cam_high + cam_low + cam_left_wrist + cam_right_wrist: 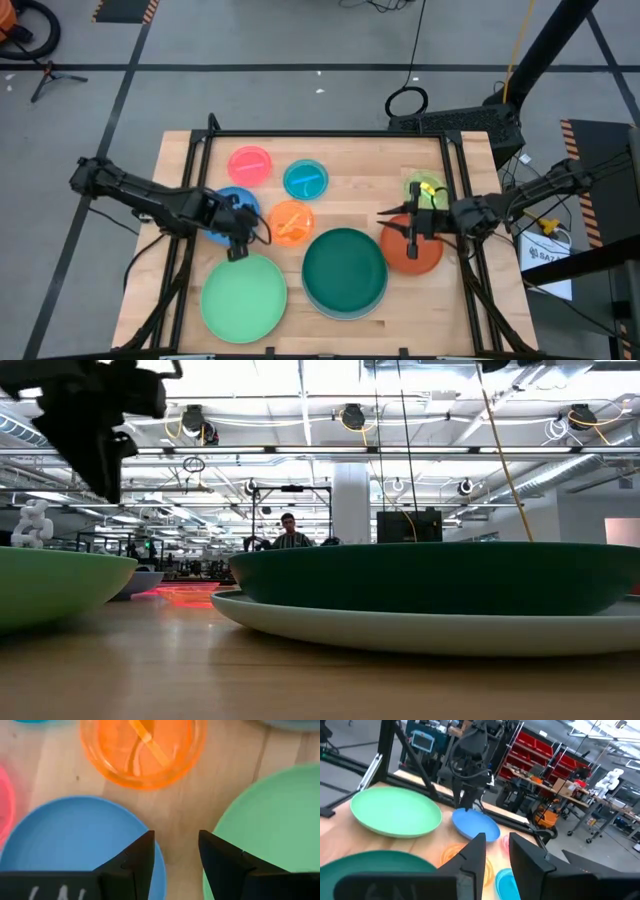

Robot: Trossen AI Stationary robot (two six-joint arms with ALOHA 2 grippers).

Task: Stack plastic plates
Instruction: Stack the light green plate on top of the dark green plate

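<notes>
Nearest the front edge of the bench [180, 150], the light green plate [243, 297] lies alone and the dark green plate [344, 268] already sits in the light blue plate [420, 628]. The left pincer [238, 245] hovers with fingers apart, low over the gap between the blue plate [75, 845] and the light green one. If it drops here, one finger may press the blue rim and tip or skid it into the orange plate [291, 222]. The right pincer [400, 228], fingers nearly shut, seems to hang over the red-orange plate [412, 250]. Farther back rest the lime plate [424, 186], cyan plate [305, 179] and pink plate [250, 164].
</notes>
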